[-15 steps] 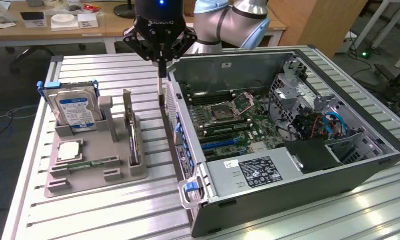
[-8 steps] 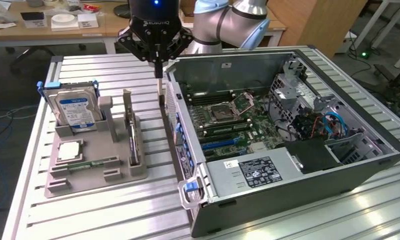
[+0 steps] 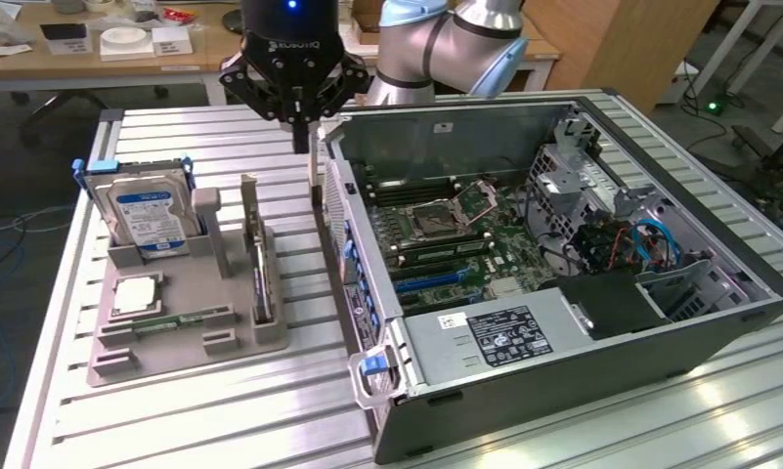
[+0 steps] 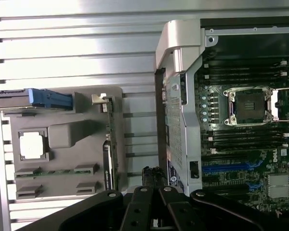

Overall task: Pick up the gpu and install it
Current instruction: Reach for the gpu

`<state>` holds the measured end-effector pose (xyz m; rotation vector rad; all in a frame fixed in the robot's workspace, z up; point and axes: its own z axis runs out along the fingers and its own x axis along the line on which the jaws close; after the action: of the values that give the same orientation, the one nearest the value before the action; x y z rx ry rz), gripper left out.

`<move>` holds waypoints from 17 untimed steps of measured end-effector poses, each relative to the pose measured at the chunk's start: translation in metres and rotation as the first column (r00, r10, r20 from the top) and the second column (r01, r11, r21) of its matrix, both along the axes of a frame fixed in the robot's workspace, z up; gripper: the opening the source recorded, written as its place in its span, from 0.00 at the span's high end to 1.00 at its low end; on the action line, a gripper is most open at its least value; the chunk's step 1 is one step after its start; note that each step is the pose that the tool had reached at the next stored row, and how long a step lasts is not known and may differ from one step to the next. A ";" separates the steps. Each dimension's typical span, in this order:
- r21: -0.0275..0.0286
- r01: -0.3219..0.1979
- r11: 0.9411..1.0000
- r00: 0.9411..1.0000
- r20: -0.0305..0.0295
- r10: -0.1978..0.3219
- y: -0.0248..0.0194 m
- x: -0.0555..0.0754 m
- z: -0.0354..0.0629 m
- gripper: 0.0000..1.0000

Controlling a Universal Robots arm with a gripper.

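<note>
APPROACH TO THE PICK: My gripper [image 3: 300,137] hangs at upper centre of the exterior view, jaws closed on nothing. It is over the slatted metal table [image 3: 169,420], above the strip between the grey parts holder [image 3: 235,337] and the open computer case [image 3: 561,381].

The gpu [image 3: 255,264] is not yet lifted. It stands on edge in a slot along the holder's right side, left of centre in the frame. Its pale bracket end points toward the back of the table and its thin top edge faces up. I am near it but apart, above and to the exterior view's right of the card. The blue-labelled hard drive [image 3: 150,217] stands upright in its own slot further to the exterior view's left. In the wrist view the card [image 4: 110,144] runs as a narrow strip beside the holder's edge, just off the line of my fingertips [image 4: 153,174].

As I judge it, the pick is the step in hand and the install has not begun. The motherboard [image 3: 456,234] lies bare inside the case, its blue expansion slots [image 3: 430,277] empty. A clean grasp calls for open jaws, squared across the card's thickness and centred over its top edge. It also calls for a straight lift clear of the slot walls.
</note>
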<state>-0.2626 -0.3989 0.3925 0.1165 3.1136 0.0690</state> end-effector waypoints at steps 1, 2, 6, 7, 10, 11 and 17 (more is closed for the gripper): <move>0.000 0.000 1.000 1.000 0.000 0.000 0.0000 -0.001 0.0000 0.89; 0.000 0.000 1.000 1.000 0.000 0.000 0.0000 -0.002 0.0000 0.89; 0.000 0.000 1.000 1.000 0.000 0.000 0.0000 -0.007 0.0000 0.89; 0.000 0.000 1.000 1.000 0.000 0.000 0.0000 -0.008 0.0000 0.89; 0.000 0.000 1.000 1.000 0.000 0.000 0.0000 -0.012 -0.0001 0.89; 0.000 0.000 1.000 1.000 0.000 0.000 0.0000 -0.013 0.0000 0.89; 0.000 0.000 1.000 1.000 0.000 0.000 0.0000 -0.020 -0.0001 0.89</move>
<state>-0.2827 -0.3988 0.3924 0.1167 3.1137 0.0688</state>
